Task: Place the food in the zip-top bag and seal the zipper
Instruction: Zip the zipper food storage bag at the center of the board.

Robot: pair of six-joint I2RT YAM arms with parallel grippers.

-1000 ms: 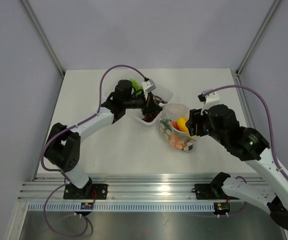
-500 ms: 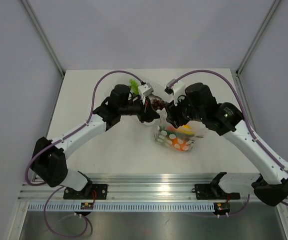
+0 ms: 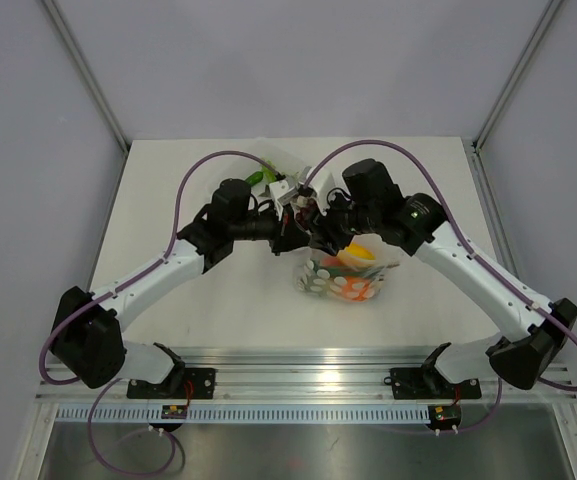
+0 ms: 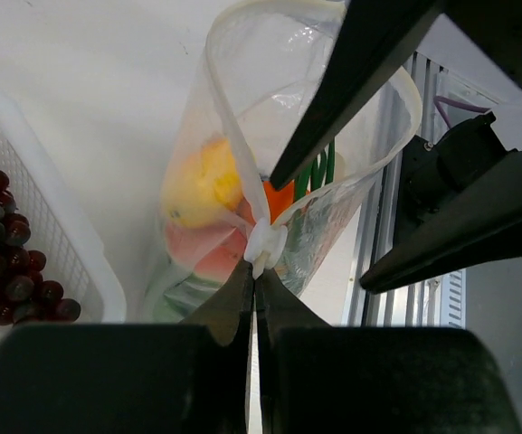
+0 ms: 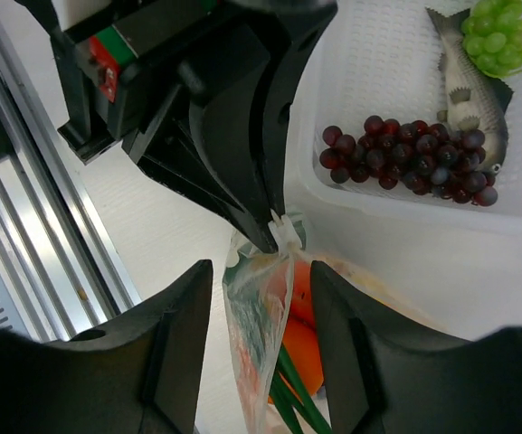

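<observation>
surface point(image 3: 168, 200): white; your zip-top bag point(image 3: 343, 280) sits on it, just beside the tray.
tray point(image 5: 378, 54): white, holds dark grapes point(image 5: 414, 158).
zip-top bag: mouth partly open, between both grippers.
right gripper point(image 5: 259, 303): jaws spread, straddling the bag.
left gripper point(image 4: 253, 280): jaws pressed together, pinching the zipper tab point(image 4: 265, 246).
food point(image 4: 202, 185): yellow, orange and green pieces inside the bag.

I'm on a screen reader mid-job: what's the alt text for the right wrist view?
The left gripper pinches the white zipper tab at the mouth of the clear bag, which hangs between the open fingers of the right gripper with orange pieces and green stalks inside. Behind, a white tray holds dark grapes, a fish and green grapes.
</observation>
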